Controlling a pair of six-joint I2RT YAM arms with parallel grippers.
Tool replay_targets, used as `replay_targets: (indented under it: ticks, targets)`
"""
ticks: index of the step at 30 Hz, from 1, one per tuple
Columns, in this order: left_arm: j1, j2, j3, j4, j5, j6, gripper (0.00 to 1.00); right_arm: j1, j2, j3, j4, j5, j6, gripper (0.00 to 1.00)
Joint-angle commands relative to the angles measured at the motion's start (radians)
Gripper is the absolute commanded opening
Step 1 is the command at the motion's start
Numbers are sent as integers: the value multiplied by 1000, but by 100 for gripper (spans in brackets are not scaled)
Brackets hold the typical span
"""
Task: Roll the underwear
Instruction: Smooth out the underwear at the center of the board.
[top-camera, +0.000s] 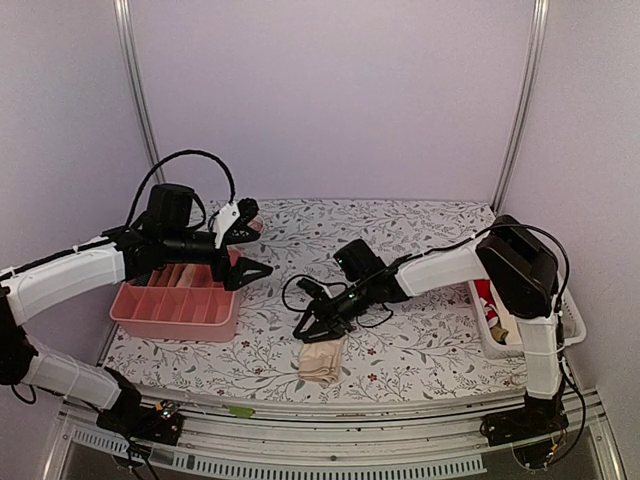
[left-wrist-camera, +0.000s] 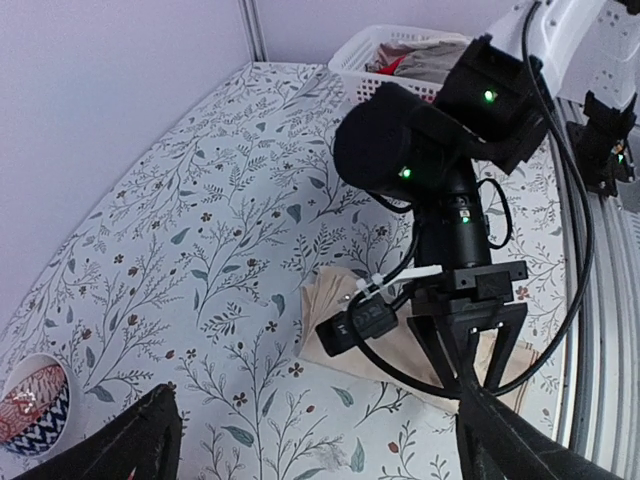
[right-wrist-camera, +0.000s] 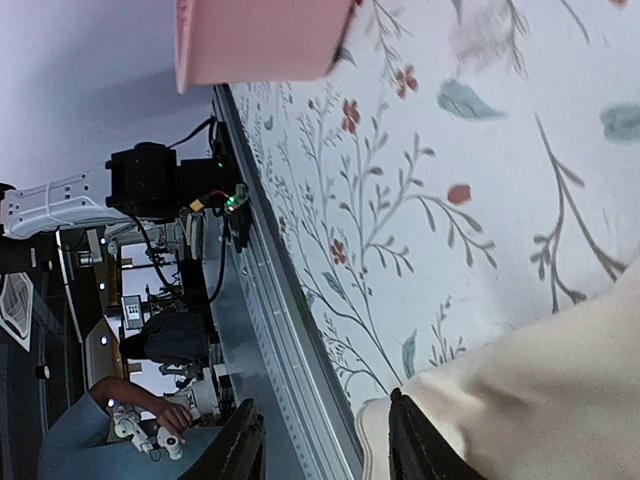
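Observation:
One piece of beige underwear (top-camera: 322, 362) lies folded on the flowered table near the front edge, and it also shows as cream cloth (right-wrist-camera: 545, 385) in the right wrist view. My right gripper (top-camera: 308, 328) hovers just behind and above it, jaws open; one fingertip (right-wrist-camera: 415, 445) sits at the cloth's edge and nothing lies between the jaws (right-wrist-camera: 325, 452). In the left wrist view the underwear (left-wrist-camera: 335, 315) is partly hidden under the right arm. My left gripper (top-camera: 247, 245) stands wide open and empty over the right end of the pink tray; it is also in its own view (left-wrist-camera: 320, 462).
The pink divided tray (top-camera: 150, 312) sits at the left. A white basket (top-camera: 574, 322) holding other garments stands at the right edge, also seen as the basket (left-wrist-camera: 372, 48). A small patterned bowl (left-wrist-camera: 30, 408) rests on the table. A metal rail (right-wrist-camera: 270, 330) runs along the front edge.

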Motion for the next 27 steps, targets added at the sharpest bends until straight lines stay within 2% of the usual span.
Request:
replay_targets:
  ticks: [1, 3, 5, 9, 11, 14, 18, 27]
  targets:
    - [48, 0, -25, 37, 44, -103, 96, -11, 43, -110, 53, -66, 30, 43]
    - [52, 5, -34, 50, 54, -124, 96, -25, 64, -190, 118, -80, 63, 43]
    - [53, 9, -39, 63, 50, -146, 96, -35, 88, -202, 127, -85, 82, 45]
    - [59, 23, -25, 46, 29, -150, 96, -38, 56, -152, 85, -95, 61, 55]
    - [60, 22, -19, 26, 61, -117, 96, -44, 20, -96, 71, -100, 53, 62]
    - [60, 25, -16, 9, 99, -91, 96, -75, -23, -56, 85, -94, 64, 68]
    - [58, 34, -46, 19, 132, -61, 96, -124, 13, 6, 105, -82, 88, 68]
    - [48, 87, -60, 76, 120, -37, 96, -173, 250, 170, 81, -57, 74, 64]
